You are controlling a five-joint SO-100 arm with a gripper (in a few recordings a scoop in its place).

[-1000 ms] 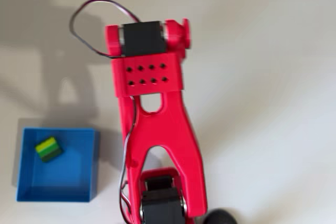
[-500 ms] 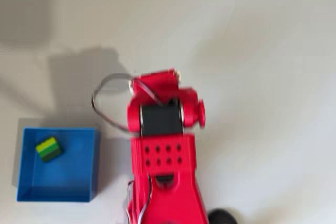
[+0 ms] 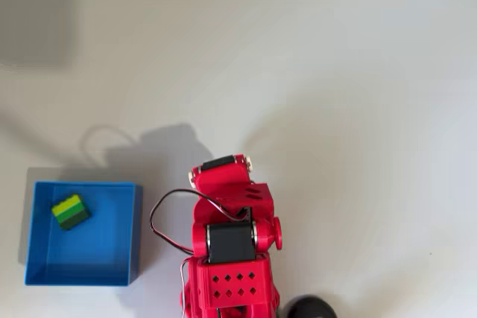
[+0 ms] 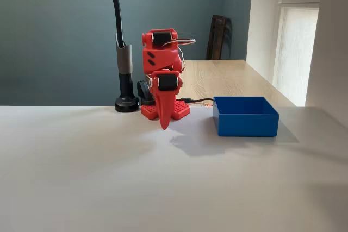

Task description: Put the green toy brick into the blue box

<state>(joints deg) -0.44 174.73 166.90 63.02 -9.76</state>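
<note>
Since a second ago, we see the red arm [image 3: 229, 258] has folded back toward the bottom edge of the overhead view, from stretched far up the table to bunched over its base. The brick and box have not shifted.

The brick [image 3: 69, 211] lies inside the box [image 3: 130, 236], in its upper left part in the overhead view, a little askew to the walls, lime top layer up. The box sits on the white table [image 3: 358, 109], just left of the arm overhead and just right of it in the fixed view [image 4: 246, 117], where its walls hide the brick.

We find no brand, label or writing we can read anywhere.

The gripper [image 4: 163, 115] hangs point-down in front of the base in the fixed view, its tip close above the table; its fingers look closed together into one spike with nothing between them. Overhead, the arm's upper parts cover it, and the picture's edge cuts off the base. A black round foot [image 4: 126, 104] with a pole stands beside the arm.
</note>
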